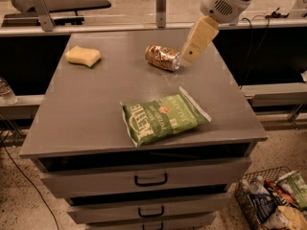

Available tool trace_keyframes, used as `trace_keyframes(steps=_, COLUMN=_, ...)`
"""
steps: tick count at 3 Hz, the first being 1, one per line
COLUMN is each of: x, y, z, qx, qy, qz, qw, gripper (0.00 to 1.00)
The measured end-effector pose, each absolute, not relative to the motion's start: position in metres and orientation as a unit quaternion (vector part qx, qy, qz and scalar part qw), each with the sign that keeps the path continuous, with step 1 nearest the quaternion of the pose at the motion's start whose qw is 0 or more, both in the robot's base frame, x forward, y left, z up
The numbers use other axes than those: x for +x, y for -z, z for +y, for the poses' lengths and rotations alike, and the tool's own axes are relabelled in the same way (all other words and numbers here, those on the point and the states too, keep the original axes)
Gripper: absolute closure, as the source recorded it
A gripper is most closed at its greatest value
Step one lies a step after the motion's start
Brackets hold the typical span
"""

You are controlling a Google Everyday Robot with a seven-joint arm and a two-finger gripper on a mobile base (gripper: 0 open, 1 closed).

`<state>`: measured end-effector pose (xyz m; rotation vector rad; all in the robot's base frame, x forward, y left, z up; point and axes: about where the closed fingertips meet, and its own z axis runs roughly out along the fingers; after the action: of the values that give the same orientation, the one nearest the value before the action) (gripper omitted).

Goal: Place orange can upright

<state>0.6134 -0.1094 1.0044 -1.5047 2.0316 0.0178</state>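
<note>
The orange can [162, 57] lies on its side at the back middle of the grey table top [96, 104], its silver top facing right. My gripper [190, 55] hangs from the white arm at the upper right. Its tip is just right of the can's silver end, well above the table. I cannot tell whether it touches the can.
A green chip bag [164, 120] lies flat near the table's front edge. A yellow sponge [83, 56] sits at the back left. Drawers are below the top. A wire basket of packets [276, 202] stands on the floor at the lower right.
</note>
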Motion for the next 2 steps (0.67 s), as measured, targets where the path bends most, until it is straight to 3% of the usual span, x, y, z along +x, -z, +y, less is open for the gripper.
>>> trace_keyframes(steps=1, x=0.621, y=-1.0, z=-0.105, qx=-0.561, qy=-0.016, qz=0.767, qw=0.31, gripper=0.0)
trace_keyframes(steps=2, x=0.664, y=-0.977, z=-0.094, qx=-0.535, qy=-0.025, qz=0.781, qw=0.322, gripper=0.0)
